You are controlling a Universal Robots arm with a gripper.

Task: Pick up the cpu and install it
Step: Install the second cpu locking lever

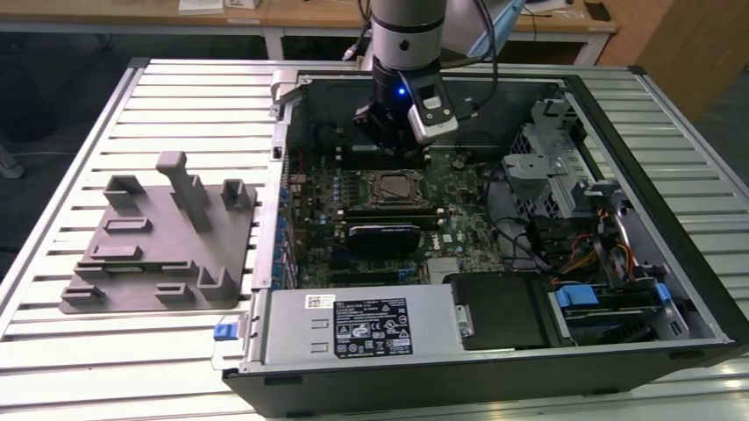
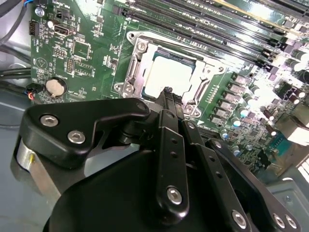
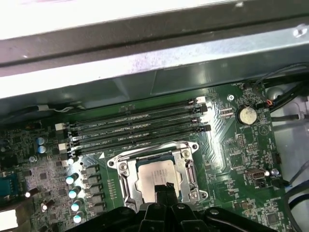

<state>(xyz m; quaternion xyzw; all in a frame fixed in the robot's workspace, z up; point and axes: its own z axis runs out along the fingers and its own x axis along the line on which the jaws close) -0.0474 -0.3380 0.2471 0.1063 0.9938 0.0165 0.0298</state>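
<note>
Cpu point(image 2: 166, 77) seated in socket point(image 2: 133, 72), apparently installed; gripper point(image 2: 167, 92) at its 6 o'clock edge, fingers together, empty, presumably released.

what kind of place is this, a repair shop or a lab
Probably a lab or workshop test bench: an opened computer case lies on a slatted metal table, beside a grey fixture tray, with wooden desks behind.

- Even, bright room light falls from above on the slatted bench point(image 1: 175, 105)
- The computer case point(image 1: 655, 175) interior sits dimmer, shadowed
- Glare whitens the cpu point(image 2: 169, 77) lid in both wrist views
- Close gripper parts look sharp
</note>
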